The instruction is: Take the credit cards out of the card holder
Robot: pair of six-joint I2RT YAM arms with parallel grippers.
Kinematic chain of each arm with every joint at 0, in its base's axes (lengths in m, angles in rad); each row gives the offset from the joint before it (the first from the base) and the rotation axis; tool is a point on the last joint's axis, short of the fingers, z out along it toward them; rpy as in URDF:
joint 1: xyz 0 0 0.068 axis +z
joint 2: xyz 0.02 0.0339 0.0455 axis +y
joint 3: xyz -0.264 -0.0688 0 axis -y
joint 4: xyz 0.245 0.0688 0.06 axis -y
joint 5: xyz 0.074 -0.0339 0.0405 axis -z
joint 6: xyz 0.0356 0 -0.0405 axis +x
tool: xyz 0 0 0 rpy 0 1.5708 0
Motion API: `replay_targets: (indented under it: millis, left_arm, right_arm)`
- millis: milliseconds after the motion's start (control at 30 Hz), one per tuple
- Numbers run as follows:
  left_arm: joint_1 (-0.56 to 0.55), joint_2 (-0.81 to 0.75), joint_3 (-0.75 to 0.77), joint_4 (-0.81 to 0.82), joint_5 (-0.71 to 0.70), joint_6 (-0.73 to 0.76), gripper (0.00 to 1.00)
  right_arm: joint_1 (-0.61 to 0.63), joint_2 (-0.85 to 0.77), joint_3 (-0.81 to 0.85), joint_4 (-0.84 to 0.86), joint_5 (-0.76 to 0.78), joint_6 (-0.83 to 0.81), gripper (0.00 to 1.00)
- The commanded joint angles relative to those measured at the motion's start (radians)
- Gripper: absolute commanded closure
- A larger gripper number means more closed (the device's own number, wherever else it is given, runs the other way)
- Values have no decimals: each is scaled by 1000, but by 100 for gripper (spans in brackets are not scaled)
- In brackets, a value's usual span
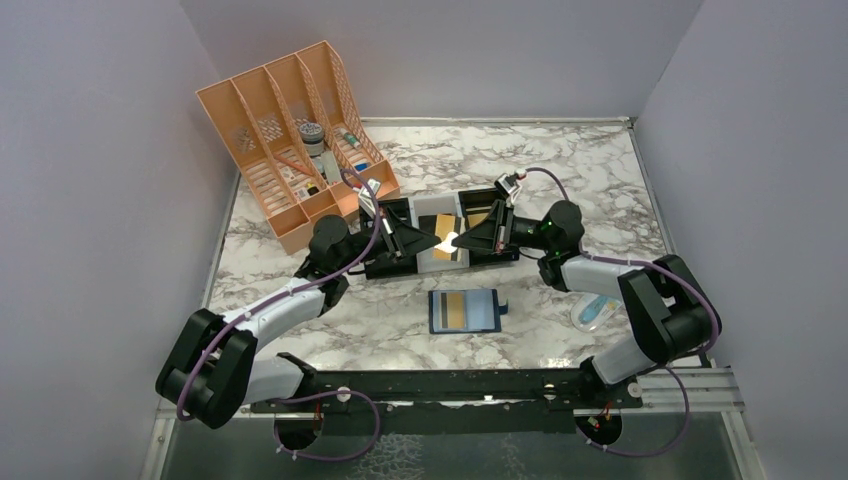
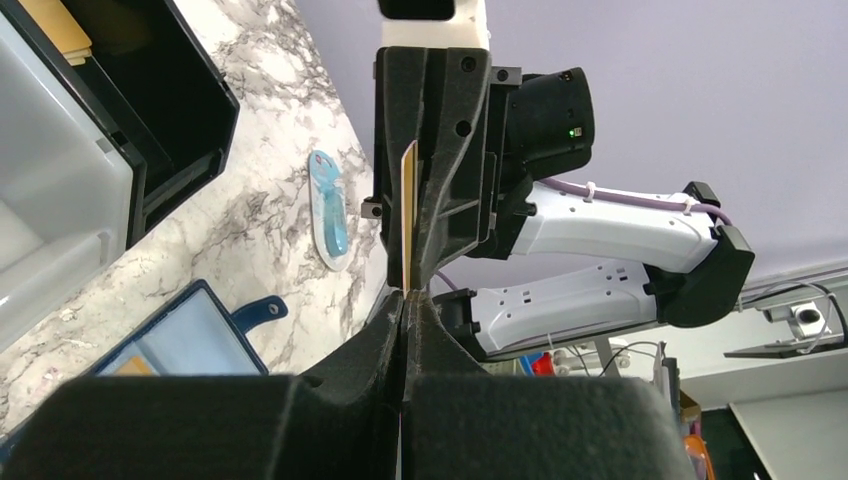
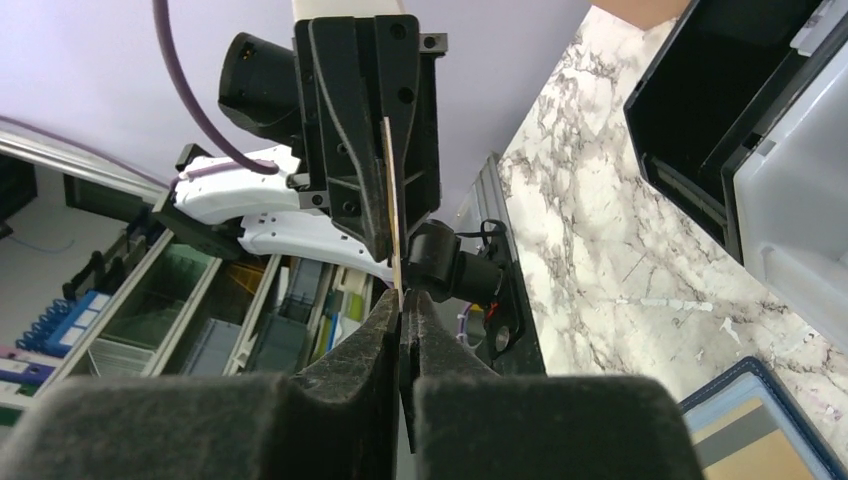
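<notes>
One gold-tan credit card (image 2: 408, 215) hangs edge-on in the air between the two grippers. My left gripper (image 2: 405, 297) is shut on one end of it. My right gripper (image 3: 400, 297) is shut on the other end of the card (image 3: 392, 200). From above, both grippers, left (image 1: 438, 241) and right (image 1: 460, 240), meet over the trays, where glare hides part of the card. The navy card holder (image 1: 464, 311) lies open on the marble in front of them, its strap tab to the right. Another tan card (image 1: 455, 311) sits in its pocket.
Black and white box trays (image 1: 418, 208) lie under the grippers, with something tan inside. An orange slotted file rack (image 1: 290, 140) stands at the back left. A small blue-and-white packet (image 1: 597, 308) lies beside the right arm. Grey walls close in on three sides.
</notes>
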Motion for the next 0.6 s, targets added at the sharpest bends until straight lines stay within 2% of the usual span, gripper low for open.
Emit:
replay_targets:
  millis: [0,100,167,233,367,467,567]
  left_arm:
    - [-6,-3,-12,57,26,6,99]
    - [-5,-5,-20,54,24,13,76]
    - [-5,-12,-24,39,15,32,60]
    - [-4,-22,-31,-19,-14,67,38]
    - [1,-46,-55,-96,-62,101,4]
    - [3,-66,-47,-184,-94,150,1]
    - [3,-80,-31,-287,-130,203,1]
  right_arm:
    - [4,-31,5,32,-12,-26,99]
    - [1,-68,6,-33,13,-80,99]
    - [-4,-111,17,-152,41,-161,99]
    - [-8,-163,40,-330,92,-283,99]
    - [-12,-260,115,-736,309,-579,99]
    - [-13,-307,169,-966,530,-760,99]
    - [-12,-339,196,-1070,682,-881,99]
